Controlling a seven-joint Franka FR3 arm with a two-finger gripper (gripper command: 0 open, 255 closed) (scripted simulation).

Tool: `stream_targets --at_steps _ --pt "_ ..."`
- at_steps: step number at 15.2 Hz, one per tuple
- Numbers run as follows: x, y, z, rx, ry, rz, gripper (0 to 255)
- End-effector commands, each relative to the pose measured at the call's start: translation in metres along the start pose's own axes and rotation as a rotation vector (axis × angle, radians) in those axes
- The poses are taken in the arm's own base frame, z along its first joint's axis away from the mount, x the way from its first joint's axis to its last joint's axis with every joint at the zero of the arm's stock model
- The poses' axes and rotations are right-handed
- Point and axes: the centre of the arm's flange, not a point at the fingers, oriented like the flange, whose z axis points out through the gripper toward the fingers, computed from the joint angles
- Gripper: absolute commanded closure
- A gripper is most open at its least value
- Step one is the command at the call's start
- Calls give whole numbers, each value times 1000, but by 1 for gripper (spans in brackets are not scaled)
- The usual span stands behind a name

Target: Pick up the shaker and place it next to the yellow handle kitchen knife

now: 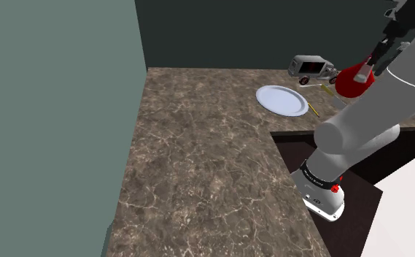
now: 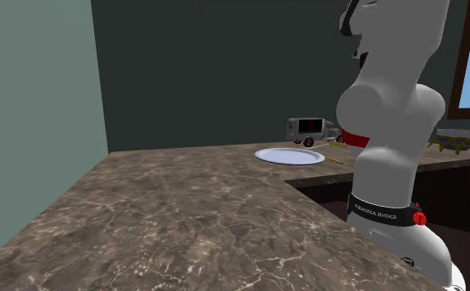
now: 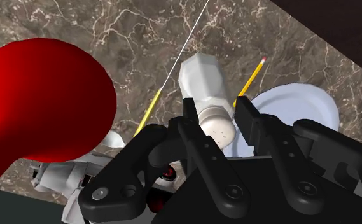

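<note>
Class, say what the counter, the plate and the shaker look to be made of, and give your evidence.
Counter: polished stone, likely marble, as it is brown with pale veins. Plate: smooth, plain white, perhaps ceramic, though that is unsure. Shaker: pale grey faceted body, glass or plastic, with a dull holed cap.

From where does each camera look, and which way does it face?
Shoulder view: high beside the white arm's base, looking down over the brown marbled countertop to the round white plate; the arm shows.
Second exterior view: low, looking along the countertop to the plate; the arm's body shows.
Wrist view: on the hand, facing down at the countertop; the black gripper clasps a white shaker.
Both exterior views share the plate and a grey toy truck.
</note>
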Motion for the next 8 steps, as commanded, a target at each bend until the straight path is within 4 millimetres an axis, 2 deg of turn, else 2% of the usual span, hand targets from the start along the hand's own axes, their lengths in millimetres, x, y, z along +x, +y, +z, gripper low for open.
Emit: stream_targets --at_steps 1,7,8 --pt "-18 18 -5 0 0 -3 255" --pt "-63 83 -10 0 0 -3 255" --pt "-77 103 -12 0 0 -3 255"
